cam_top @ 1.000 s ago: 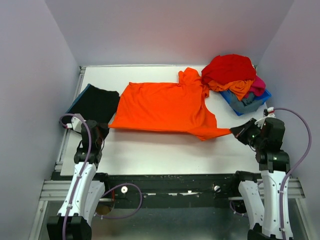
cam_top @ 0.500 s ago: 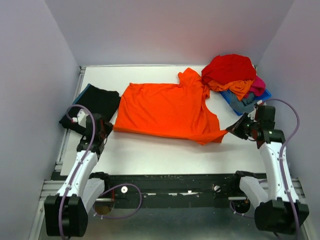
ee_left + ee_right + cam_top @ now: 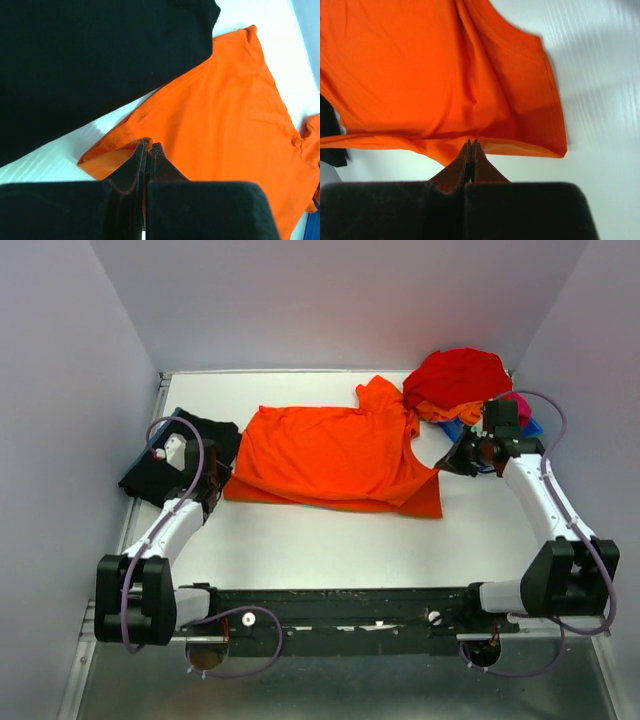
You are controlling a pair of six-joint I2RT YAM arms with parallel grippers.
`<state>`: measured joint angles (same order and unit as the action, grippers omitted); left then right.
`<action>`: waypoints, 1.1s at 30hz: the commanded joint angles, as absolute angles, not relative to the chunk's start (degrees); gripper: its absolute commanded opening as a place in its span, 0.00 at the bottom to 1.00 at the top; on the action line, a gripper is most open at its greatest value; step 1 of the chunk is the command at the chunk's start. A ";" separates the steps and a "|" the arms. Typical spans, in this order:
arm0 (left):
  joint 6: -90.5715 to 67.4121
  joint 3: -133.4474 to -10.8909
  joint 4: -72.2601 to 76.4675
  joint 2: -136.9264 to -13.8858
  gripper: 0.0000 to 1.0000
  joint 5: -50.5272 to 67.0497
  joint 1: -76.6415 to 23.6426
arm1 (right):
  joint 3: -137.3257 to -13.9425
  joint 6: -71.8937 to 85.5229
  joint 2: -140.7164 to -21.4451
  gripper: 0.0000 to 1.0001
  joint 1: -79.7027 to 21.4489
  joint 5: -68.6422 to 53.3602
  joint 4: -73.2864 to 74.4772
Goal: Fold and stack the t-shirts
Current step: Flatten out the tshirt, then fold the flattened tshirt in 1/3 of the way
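An orange t-shirt [image 3: 335,455] lies spread across the middle of the white table. My left gripper [image 3: 213,480] is shut on its near left hem corner, seen in the left wrist view [image 3: 149,145]. My right gripper [image 3: 446,465] is shut on the shirt's right edge and holds it lifted, seen in the right wrist view [image 3: 471,143]. The orange cloth [image 3: 445,75] hangs from it, folded partway over the shirt. A folded black t-shirt [image 3: 185,452] lies at the left edge, also in the left wrist view [image 3: 90,55].
A pile of unfolded shirts, red [image 3: 458,375] on top with orange, pink and grey under it, sits on a blue tray [image 3: 525,432] at the back right. Purple walls close in both sides. The black frame rail [image 3: 340,605] runs along the near edge.
Both arms have swung away from the near edge toward the back, carrying the shirt's near edge. The right gripper moved furthest, back and left, bringing the right end of that edge over the shirt.
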<state>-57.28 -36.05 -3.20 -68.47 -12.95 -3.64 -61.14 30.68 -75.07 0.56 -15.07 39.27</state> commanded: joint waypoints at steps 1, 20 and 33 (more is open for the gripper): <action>-58.36 -38.75 -0.62 -73.03 0.00 -15.03 -4.13 | -67.31 31.03 -80.93 0.01 0.00 -9.68 40.07; -58.36 -48.42 -2.54 -84.63 0.00 -16.69 -6.15 | -81.21 29.09 -94.83 0.01 0.00 -3.60 44.65; -58.71 -51.59 -4.30 -89.03 0.00 -17.49 -6.15 | -86.84 28.47 -99.76 0.01 0.00 -1.76 46.93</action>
<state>-58.41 -49.30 -3.03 -86.80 -16.12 -6.13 -85.08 29.26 -98.28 -0.01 -4.40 44.97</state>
